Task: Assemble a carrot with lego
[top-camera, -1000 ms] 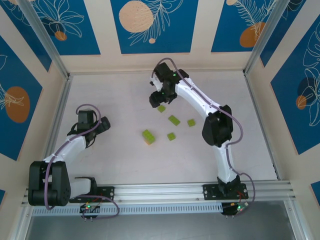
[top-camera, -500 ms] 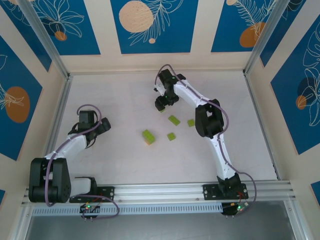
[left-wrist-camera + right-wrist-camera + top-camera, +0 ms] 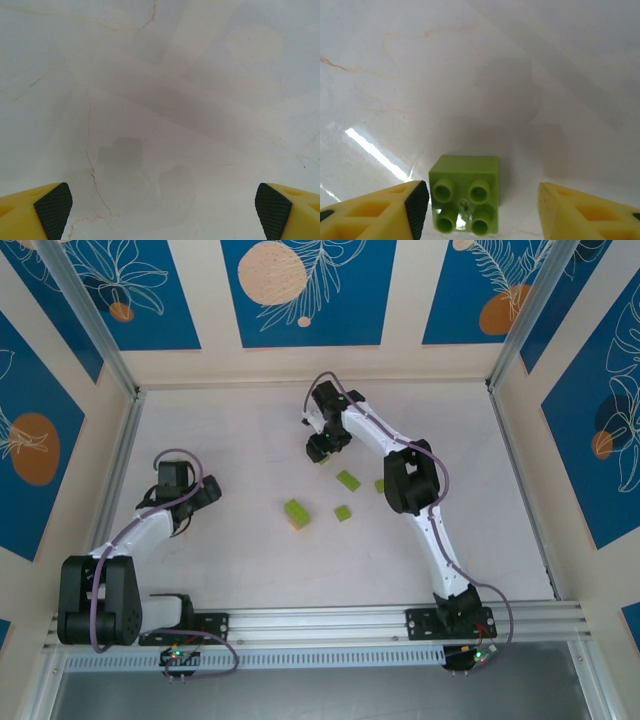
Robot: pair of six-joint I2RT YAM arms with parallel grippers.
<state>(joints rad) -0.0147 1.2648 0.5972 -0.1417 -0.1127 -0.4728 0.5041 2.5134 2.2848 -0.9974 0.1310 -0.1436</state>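
Pale marbled table (image 3: pixel 230 430), boxed in by blue-and-cream leaf-print walls (image 3: pixel 300 290).

Top view: we note the carrot (image 3: pixel 296 513) as a small lime stack with an orange brick at its near end. It lies mid-table between the two arms. Loose lego bricks (image 3: pixel 348 479) lie scattered to its right and far side, apart from one another. We judge they are spread out so each can be taken alone. Right gripper (image 3: pixel 320 448) reaches to the far side of the group and points down over the farthest piece. Left gripper (image 3: pixel 190 502) sits well off to the left, away from every brick, probably set aside to leave room.

Left wrist: left gripper (image 3: pixel 160 205) has its jaws wide apart, black pads (image 3: pixel 52 207) at the two lower corners, bare table between them. It holds and touches nothing.

Right wrist: a square lego brick (image 3: pixel 466 192), lime, four studs up, sits flat on the table. The right gripper straddles it with jaws part-way apart. The pad (image 3: pixel 418 207) on the frame's left is just beside the brick's side face; we cannot tell whether it touches. The opposite finger (image 3: pixel 580 212) stands clear, with table showing between it and the brick. Nothing is clamped, so the brick is not held. We judge this to be the pick-up of the next green piece for the carrot.
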